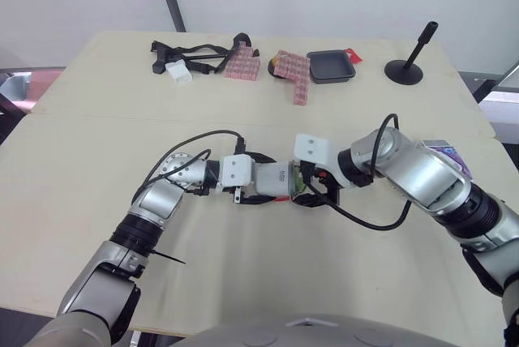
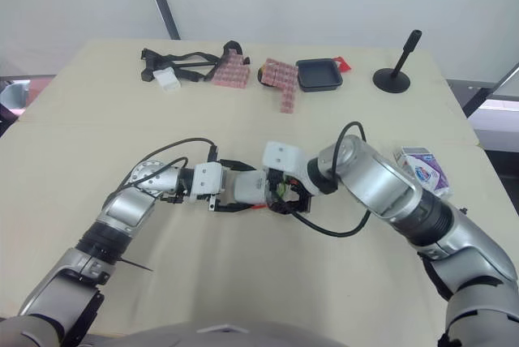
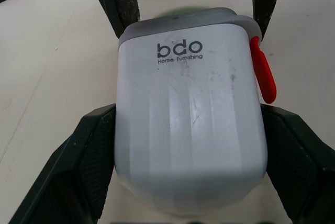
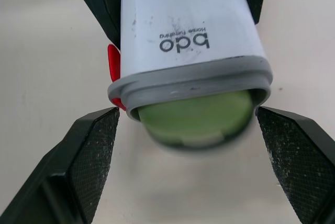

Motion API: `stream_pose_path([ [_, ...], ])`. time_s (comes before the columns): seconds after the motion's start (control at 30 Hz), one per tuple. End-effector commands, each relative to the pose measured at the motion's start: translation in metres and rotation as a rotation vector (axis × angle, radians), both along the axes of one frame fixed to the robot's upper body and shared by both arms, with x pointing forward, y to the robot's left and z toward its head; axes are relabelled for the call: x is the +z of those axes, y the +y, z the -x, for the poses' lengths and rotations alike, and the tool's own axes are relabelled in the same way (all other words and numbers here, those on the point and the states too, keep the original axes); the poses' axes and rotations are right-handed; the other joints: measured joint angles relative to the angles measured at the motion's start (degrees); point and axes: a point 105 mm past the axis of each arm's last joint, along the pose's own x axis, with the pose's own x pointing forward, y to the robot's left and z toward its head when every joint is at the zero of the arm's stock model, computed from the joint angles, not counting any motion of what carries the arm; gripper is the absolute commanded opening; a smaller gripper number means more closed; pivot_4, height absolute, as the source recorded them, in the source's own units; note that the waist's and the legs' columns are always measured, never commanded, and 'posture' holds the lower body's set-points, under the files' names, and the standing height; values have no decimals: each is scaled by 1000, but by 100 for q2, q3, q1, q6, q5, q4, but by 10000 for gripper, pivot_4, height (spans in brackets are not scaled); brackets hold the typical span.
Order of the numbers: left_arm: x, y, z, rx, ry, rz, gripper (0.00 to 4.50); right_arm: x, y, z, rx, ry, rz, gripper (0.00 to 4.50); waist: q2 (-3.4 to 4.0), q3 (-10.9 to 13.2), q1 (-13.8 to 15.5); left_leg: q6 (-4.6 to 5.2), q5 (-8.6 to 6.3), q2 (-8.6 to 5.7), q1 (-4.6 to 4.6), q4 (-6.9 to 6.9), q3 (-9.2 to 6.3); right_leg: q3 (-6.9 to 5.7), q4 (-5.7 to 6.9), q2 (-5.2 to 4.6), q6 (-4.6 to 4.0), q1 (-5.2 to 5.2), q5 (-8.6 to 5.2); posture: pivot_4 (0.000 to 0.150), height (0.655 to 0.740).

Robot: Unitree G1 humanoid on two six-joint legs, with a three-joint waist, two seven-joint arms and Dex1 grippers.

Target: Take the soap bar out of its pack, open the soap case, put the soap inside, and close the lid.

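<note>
Centre of the desk: the left claw pinches the white soap case by its two sides, the red latch on one edge. The green soap protrudes from the grey-rimmed open end, which faces right. The right claw stands spread on either side of that end, its fingers apart from case and soap. The soap pack lies well apart on the right.
</note>
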Motion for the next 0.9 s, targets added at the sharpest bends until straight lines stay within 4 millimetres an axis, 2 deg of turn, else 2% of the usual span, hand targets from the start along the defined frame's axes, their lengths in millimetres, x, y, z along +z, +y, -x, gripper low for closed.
stream_pose_path([
  [0.03,15,-3,-3,-7,-62,27,34669,11,3,6,40,-25,-38,44819,0,0,3,0,0,0,0,0,0,0,0,0,0,0,0,1500,7400],
  [0.13,15,-3,-3,-8,-63,26,34669,9,-5,5,19,-26,-29,44819,0,0,11,0,0,-1,-2,1,0,0,0,0,0,0,0,1500,7400],
  [0.27,15,-3,-3,-8,-65,27,34669,3,-26,2,-22,-39,-10,44819,0,0,47,0,0,1,-5,2,0,0,-3,-2,0,0,0,1500,7400],
  [0.33,15,-3,-4,-7,-66,28,34669,6,-36,-9,-46,-135,-31,44819,0,0,51,1,0,2,-6,2,0,0,-4,-3,0,0,0,1500,7400],
  [0.37,15,-2,-4,-6,-67,27,34669,7,-40,-12,-58,-159,-39,38716,0,0,44,0,-1,2,-7,2,0,0,-4,-3,0,0,0,1500,7400],
  [0.43,16,-1,-4,-3,-68,28,34669,6,-46,-12,-63,-169,-49,33541,0,0,25,0,-1,1,-7,2,1,1,-3,-2,0,0,0,1500,7400],
  [0.57,16,0,-5,-4,-68,29,34669,3,-50,-5,-43,-150,-54,19754,0,0,1,1,0,1,-7,3,0,0,-3,-1,0,0,0,1500,7400],
  [0.77,17,-1,-4,-14,-70,28,34669,3,-42,5,-12,-134,-70,236,0,0,-1,2,0,2,-7,3,0,1,-3,-1,0,0,0,1500,7400],
  [0.9,17,-1,-3,-19,-69,26,34669,3,-33,5,1,-158,-88,236,1,0,-1,2,0,3,-6,3,0,0,-2,-2,0,0,0,1500,7400],
])
